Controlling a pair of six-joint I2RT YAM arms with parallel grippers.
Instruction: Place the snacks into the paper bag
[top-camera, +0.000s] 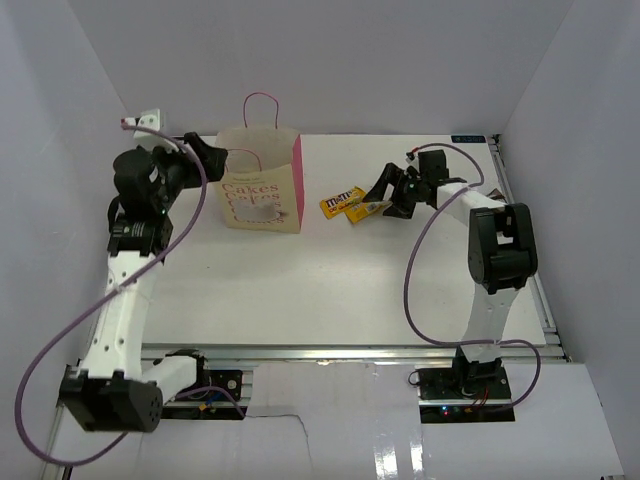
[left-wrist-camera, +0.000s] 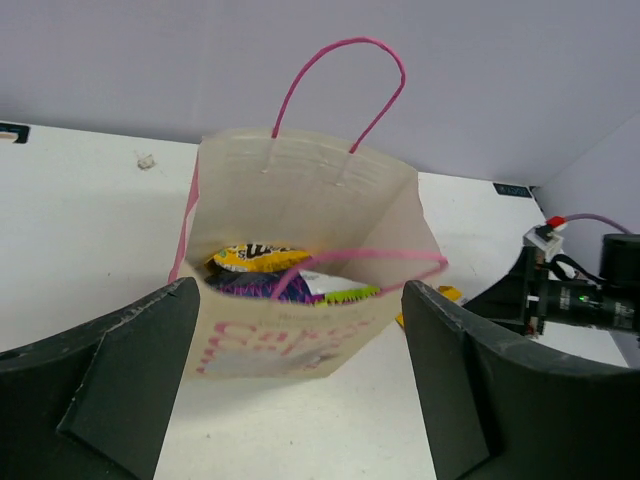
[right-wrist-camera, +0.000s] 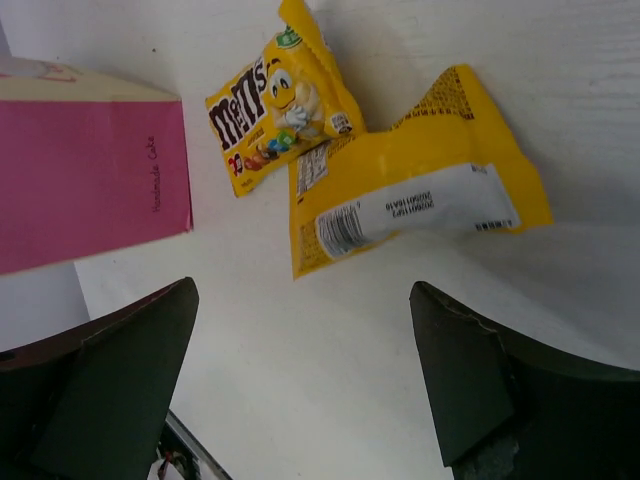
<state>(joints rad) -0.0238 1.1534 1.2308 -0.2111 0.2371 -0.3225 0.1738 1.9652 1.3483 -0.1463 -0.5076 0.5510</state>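
Top external view. You have the upright cream paper bag (top-camera: 262, 190) with pink side panels and thin pink loop handles standing at the back left of the white bench (top-camera: 330, 290), its "Cakes" lettering facing the arms. The left claw (top-camera: 205, 150) hangs at the bag's upper left corner, close beside the rim; from this view you cannot tell whether it touches. To the right of the bag, apart from it, two small yellow candy packets (top-camera: 350, 206) lie flat on the bench, overlapping. The right claw (top-camera: 385, 195) sits low, just right of them.

Left wrist view. Your left claw (left-wrist-camera: 300, 340) has its fingers (left-wrist-camera: 110, 380) spread wide with nothing gripped; the open mouth of the paper bag (left-wrist-camera: 320, 190) shows between them. Inside the bag you can see a yellow candy packet (left-wrist-camera: 255, 258) lying on top of a glossy purple chip bag (left-wrist-camera: 250, 287). One loop handle stands up at the far wall, the other droops across the opening.

Right wrist view. Your right claw (right-wrist-camera: 300, 370) is also spread wide and holds nothing. Beyond its fingers (right-wrist-camera: 480, 390) lie the two packets: a yellow printed-face-up packet (right-wrist-camera: 280, 110) and a yellow barcode-side-up packet (right-wrist-camera: 420, 205), touching at one corner. The bag's pink side panel (right-wrist-camera: 90, 180) stands at the left, near the face-up packet but clear of it.
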